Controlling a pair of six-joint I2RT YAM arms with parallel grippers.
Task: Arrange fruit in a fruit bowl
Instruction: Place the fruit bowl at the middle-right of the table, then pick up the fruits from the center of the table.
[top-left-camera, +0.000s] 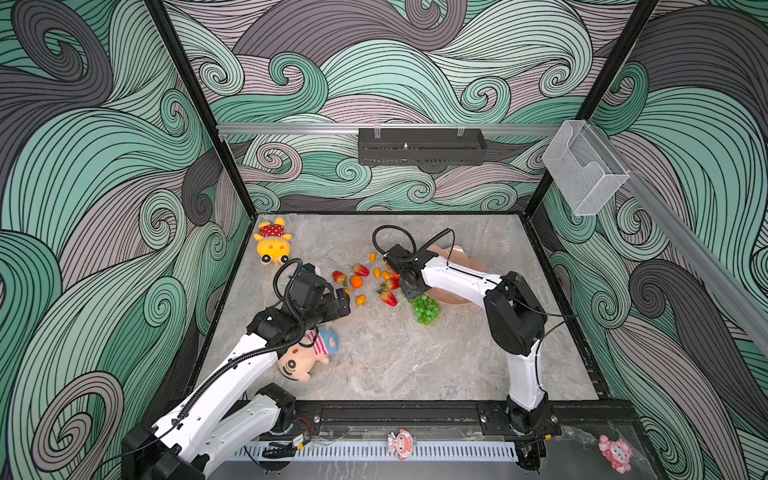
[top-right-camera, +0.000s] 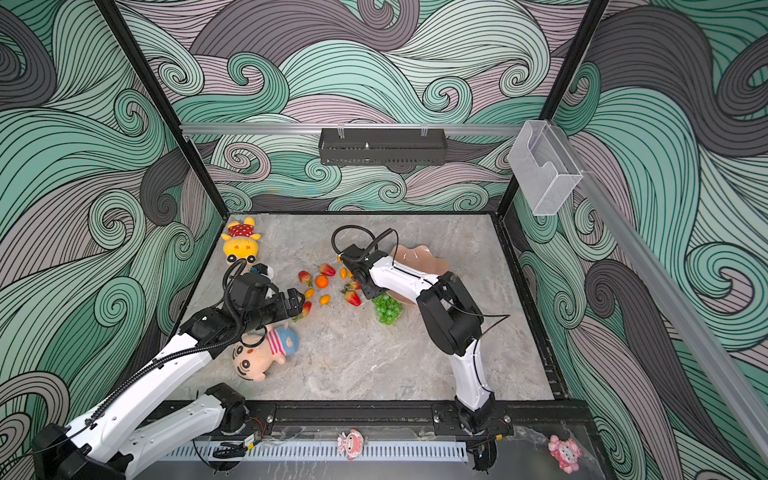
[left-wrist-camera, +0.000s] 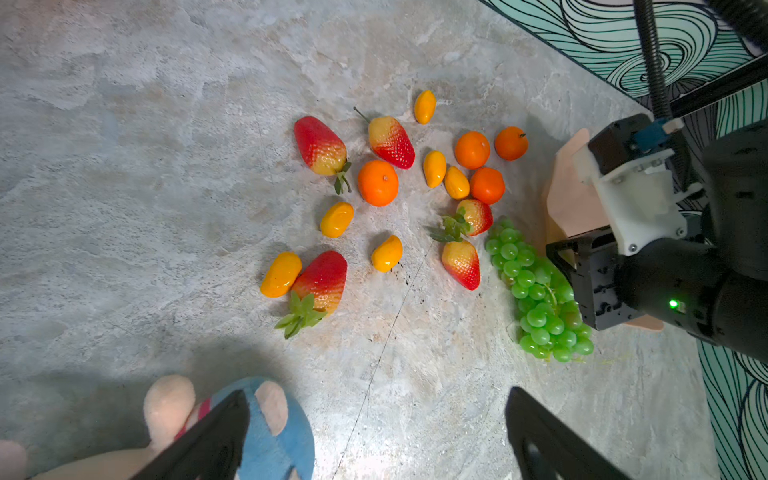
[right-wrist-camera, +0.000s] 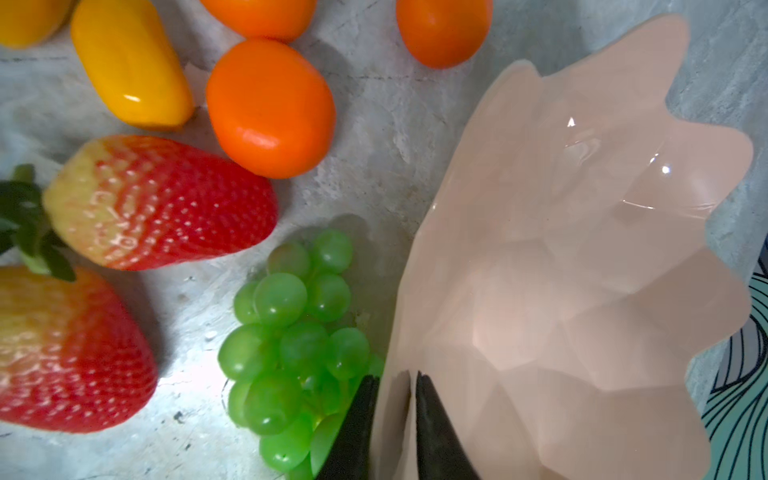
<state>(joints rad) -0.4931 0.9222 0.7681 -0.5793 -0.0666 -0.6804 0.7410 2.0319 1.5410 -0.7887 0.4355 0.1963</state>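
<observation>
bowl: fruit bowl (right-wrist-camera: 582, 270) is sitting on the table (top-left-camera: 395, 353) at the right-arm edge of the fruit cluster, partly hidden under the right arm (top-left-camera: 457, 278) in both top views
bowl build: shallow, glossy peach-pink, faceted inside, wavy scalloped rim, throwing sharp highlights
right gripper (right-wrist-camera: 395, 376): black fingers are standing narrowly apart astride the bowl's rim, one inside, one outside; can't tell if they're actually pinching it
left gripper (left-wrist-camera: 374, 436): hovering over the table near the plush doll (top-left-camera: 307, 353) in blue shorts, fingers spread wide, holding nothing
grapes: grape bunch (left-wrist-camera: 536, 291) is lying just beside the bowl, a translucent green cluster of round beads; long axis is running along the bowl's side, narrow end pointing toward the tangerines
strawberries (left-wrist-camera: 320, 145): five, lying on their sides, dimpled skin fading red to pale yellow, green leafy caps; the two nearest the grapes are lying cap to cap, tips pointing apart
tangerines (left-wrist-camera: 378, 183): four, round, matte orange
kumquats (left-wrist-camera: 434, 168): small glossy yellow-orange ovals, axes pointing every which way
table: grey marbled stone look
</observation>
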